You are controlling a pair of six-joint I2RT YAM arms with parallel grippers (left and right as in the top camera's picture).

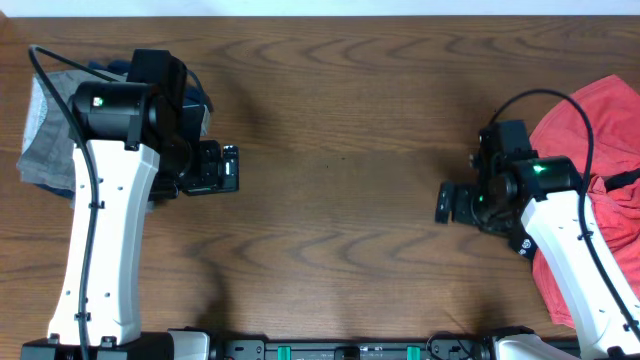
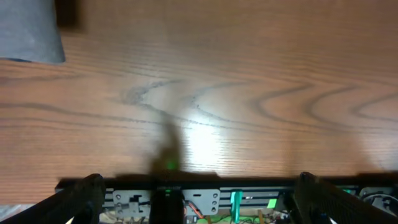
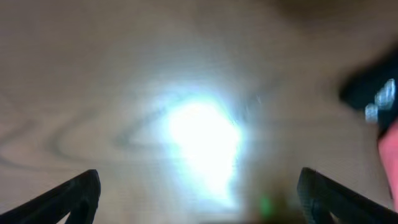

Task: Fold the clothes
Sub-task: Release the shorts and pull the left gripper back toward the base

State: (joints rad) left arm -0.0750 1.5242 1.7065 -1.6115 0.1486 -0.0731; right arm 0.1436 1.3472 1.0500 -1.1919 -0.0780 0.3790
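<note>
Overhead: the wooden table (image 1: 340,100) is lying bare at its centre. A grey garment (image 1: 45,130) is sitting at nine o'clock and a red garment (image 1: 600,110) is heaped at three o'clock. The left gripper (image 1: 225,168) and right gripper (image 1: 447,203) are both hanging released, grasping nothing.

Left wrist: the jaws are gaping over bare wood, with grey cloth at eleven o'clock.

Right wrist: the view is blurring, with a red sliver at three o'clock. Reaching blind is likely risking a pinch of several layers, bunching the heap.

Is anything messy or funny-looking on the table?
Only the red garment: it lies crumpled in a heap at the right edge of the table. The grey garment at the left edge lies flatter. Nothing looks spilled or broken.
</note>
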